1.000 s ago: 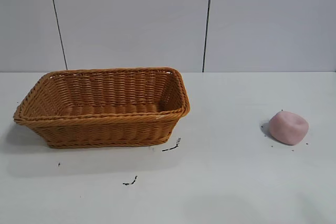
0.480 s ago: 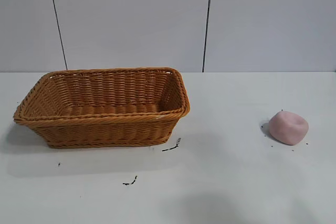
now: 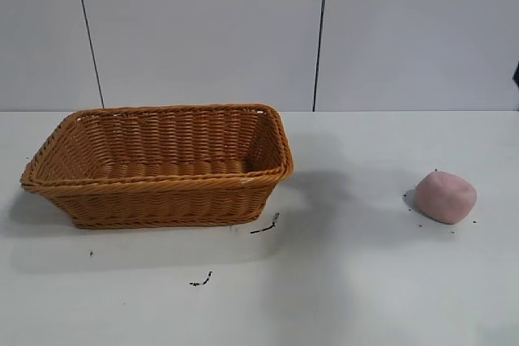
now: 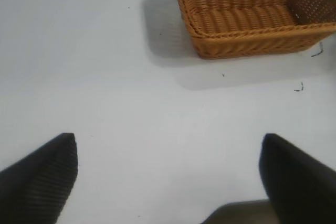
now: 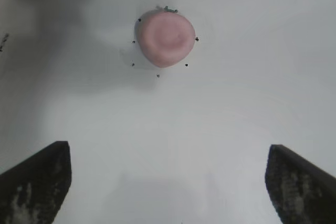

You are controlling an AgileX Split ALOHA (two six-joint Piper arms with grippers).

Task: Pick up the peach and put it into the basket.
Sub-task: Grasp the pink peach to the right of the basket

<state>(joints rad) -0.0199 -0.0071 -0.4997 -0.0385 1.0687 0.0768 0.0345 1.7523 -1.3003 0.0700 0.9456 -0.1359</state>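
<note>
The pale pink peach (image 3: 445, 197) lies on the white table at the right in the exterior view. An orange-brown wicker basket (image 3: 162, 192) stands at the left, with nothing inside it. My right gripper (image 5: 168, 153) hangs open above the table, the peach (image 5: 166, 38) lying ahead of its spread fingers and apart from them. My left gripper (image 4: 168, 145) is open over bare table, with the basket (image 4: 252, 43) farther off. Only a dark sliver of an arm (image 3: 516, 75) shows at the exterior view's right edge.
Small dark specks (image 3: 265, 226) lie on the table in front of the basket, and tiny dots ring the peach. A shadow falls across the table between basket and peach. A grey panelled wall stands behind.
A shadow has moved from the table's front edge up between the basket and the peach. A dark edge of an arm has come into view at the far right. Peach and basket have not moved.
</note>
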